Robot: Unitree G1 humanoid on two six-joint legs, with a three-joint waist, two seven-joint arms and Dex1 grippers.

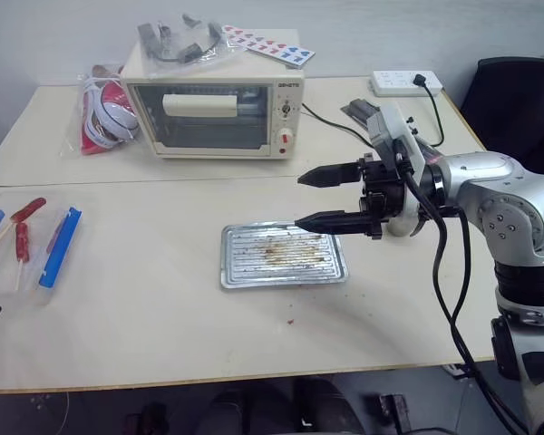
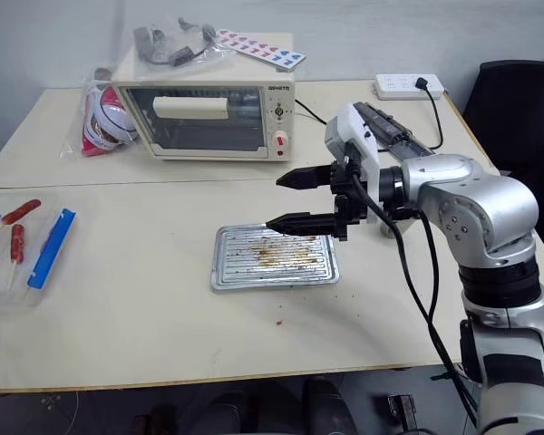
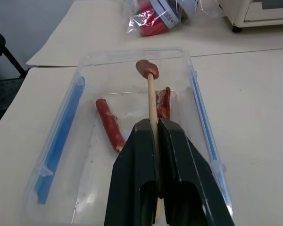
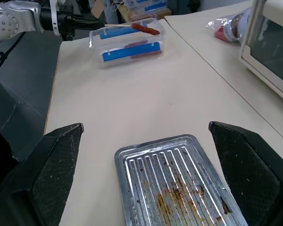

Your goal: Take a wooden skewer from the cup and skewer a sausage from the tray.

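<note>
- Head views: the tray (image 1: 281,256) lies flat at mid-table, ribbed base grease-stained, nothing on it. The right gripper (image 1: 313,198) hangs over the tray's far right corner, pointing toward the robot's left, its two black fingers spread wide and holding nothing. A toaster oven (image 1: 213,107) stands behind, a power strip (image 1: 406,83) at the far right. At the left table edge sits a clear plastic container (image 1: 27,243) with blue clips; a sausage (image 1: 27,210) shows above it, another sausage (image 1: 22,242) inside.
- Left wrist view: the left gripper (image 3: 156,129) is clamped tight on the wooden skewer (image 3: 151,96), which runs out between the fingers and carries a reddish-brown sausage (image 3: 146,68) impaled on its tip, held over the clear container. Two more sausages lie on the container floor, one to either side of the stick. A bag with red contents (image 3: 160,14) lies beyond.
- Right wrist view: the right gripper's fingers (image 4: 56,157) stand far apart, the stained tray between and below them. Far off, the left gripper (image 4: 82,21) holds the skewer with the sausage above the container.
</note>
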